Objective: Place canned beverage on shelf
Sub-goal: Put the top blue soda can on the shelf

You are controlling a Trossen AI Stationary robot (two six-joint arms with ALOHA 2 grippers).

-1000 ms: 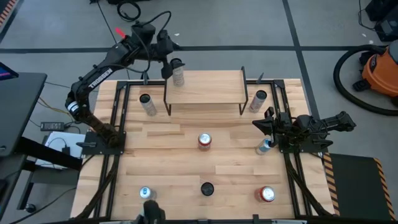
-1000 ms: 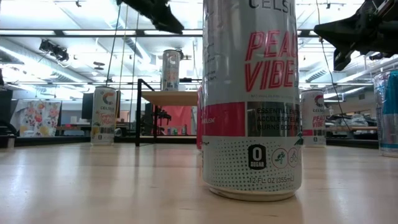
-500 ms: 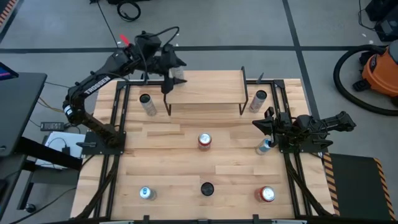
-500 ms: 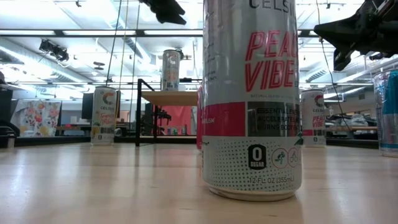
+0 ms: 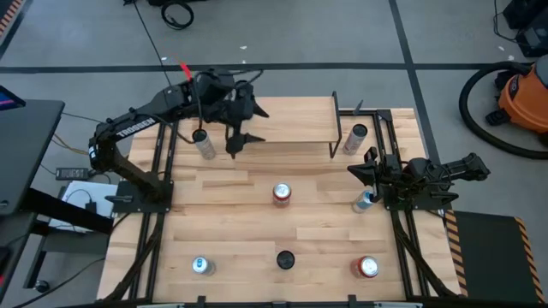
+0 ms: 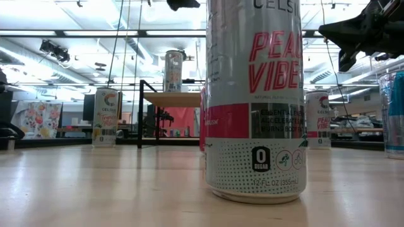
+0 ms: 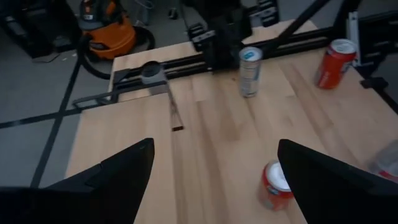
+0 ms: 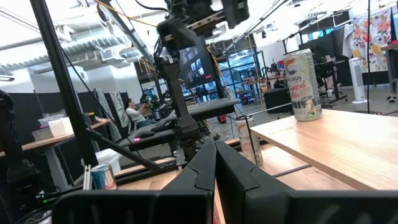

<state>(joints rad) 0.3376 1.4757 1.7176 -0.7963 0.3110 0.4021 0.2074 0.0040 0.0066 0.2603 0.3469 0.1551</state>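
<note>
Wooden table (image 5: pixel 257 222), can (image 6: pixel 173 70) upright on shelf (image 6: pixel 178 99)

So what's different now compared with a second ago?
The left end effector, open and empty, has swung away from the can standing on the shelf, coming forward over the shelf's front edge. The can stayed on the shelf. The right end effector, shut, and the other cans have not moved.

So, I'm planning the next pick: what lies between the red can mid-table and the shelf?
Nothing: the high view shows only bare tabletop between the red can and the shelf.
</note>
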